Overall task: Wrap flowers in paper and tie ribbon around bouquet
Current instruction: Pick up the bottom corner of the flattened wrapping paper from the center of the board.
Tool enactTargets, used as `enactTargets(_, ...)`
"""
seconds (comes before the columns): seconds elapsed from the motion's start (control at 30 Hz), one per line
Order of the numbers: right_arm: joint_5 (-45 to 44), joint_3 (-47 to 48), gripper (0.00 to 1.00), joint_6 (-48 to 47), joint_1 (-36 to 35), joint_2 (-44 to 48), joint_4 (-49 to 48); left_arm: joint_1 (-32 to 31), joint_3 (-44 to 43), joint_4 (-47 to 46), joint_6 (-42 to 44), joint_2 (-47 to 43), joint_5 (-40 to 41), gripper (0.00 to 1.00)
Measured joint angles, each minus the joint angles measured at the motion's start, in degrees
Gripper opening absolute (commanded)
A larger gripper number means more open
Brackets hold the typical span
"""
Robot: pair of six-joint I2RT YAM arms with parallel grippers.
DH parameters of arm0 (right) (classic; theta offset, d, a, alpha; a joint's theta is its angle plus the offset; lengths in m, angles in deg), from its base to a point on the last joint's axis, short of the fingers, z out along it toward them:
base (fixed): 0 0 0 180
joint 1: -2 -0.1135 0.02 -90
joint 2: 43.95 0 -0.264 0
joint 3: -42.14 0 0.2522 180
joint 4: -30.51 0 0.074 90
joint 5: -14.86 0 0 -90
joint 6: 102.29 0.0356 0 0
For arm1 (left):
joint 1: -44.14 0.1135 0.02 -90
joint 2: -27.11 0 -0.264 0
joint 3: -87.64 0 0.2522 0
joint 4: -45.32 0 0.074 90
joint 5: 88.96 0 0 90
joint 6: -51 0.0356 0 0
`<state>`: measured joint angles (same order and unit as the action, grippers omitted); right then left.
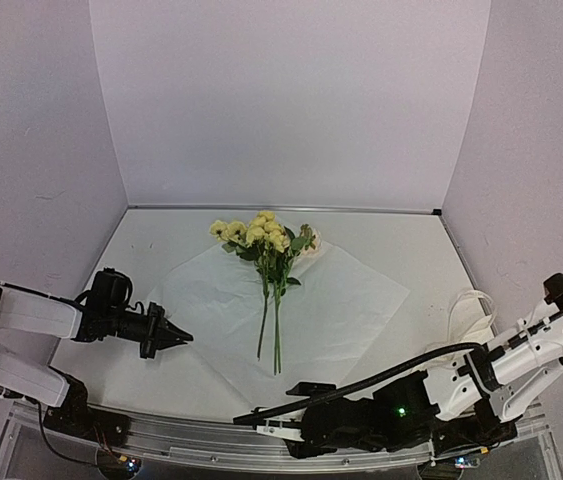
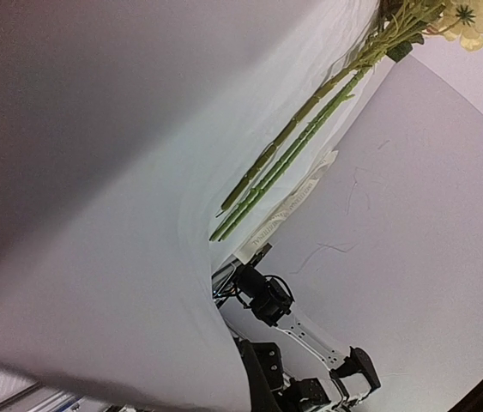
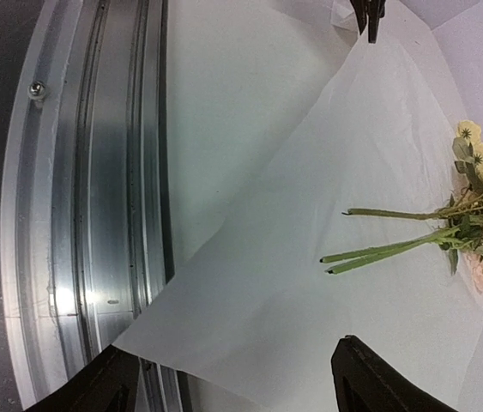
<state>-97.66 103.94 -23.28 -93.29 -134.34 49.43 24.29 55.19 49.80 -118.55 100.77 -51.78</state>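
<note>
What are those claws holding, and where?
The left gripper pinches the large thin white paper sheet by its left corner; the open right gripper holds nothing.

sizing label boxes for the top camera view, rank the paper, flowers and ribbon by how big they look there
1. paper, by far the largest, spread flat under the flowers
2. flowers, blooms plus long stems
3. ribbon, smallest, a few pale loops at the far right

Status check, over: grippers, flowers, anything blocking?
Left gripper shut on paper, left corner. Right gripper open at near corner. Flowers lying on paper, unwrapped. Ribbon off right, nothing blocking.
</note>
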Motion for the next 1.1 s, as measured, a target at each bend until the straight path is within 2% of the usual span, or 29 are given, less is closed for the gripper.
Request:
enactTargets(0.27,-0.11,0.22,0.78,1.29,-0.78,-0.78,-0.04,0.04,0.08,-0.05,0.02,0.02,-0.04,0.0)
enactTargets(0.53,-0.59,2.07,0.7,1.22,-0.78,-4.87,-0.13,0.15,0.63,-0.24,-0.02,-0.22,-0.07,0.0)
enactTargets(0.63,-1.29,2.52,0.59,0.76,-0.78,-5.48,-0.36,0.21,1.01,-0.21,-0.02,-0.55,-0.07,0.0)
enactTargets(0.9,-3.29,4.23,0.06,-1.04,-0.76,-6.72,-1.2,0.43,1.84,0.04,-0.02,-2.0,-0.03,0.01)
enactTargets(0.93,-3.41,4.36,0.01,-1.28,-0.76,-6.78,-1.16,0.44,1.96,0.14,0.01,-2.16,-0.02,0.05)
enactTargets(1.1,-3.48,5.93,0.0,-2.94,-0.46,-6.88,0.52,0.54,2.08,3.23,1.53,-3.9,0.91,0.35)
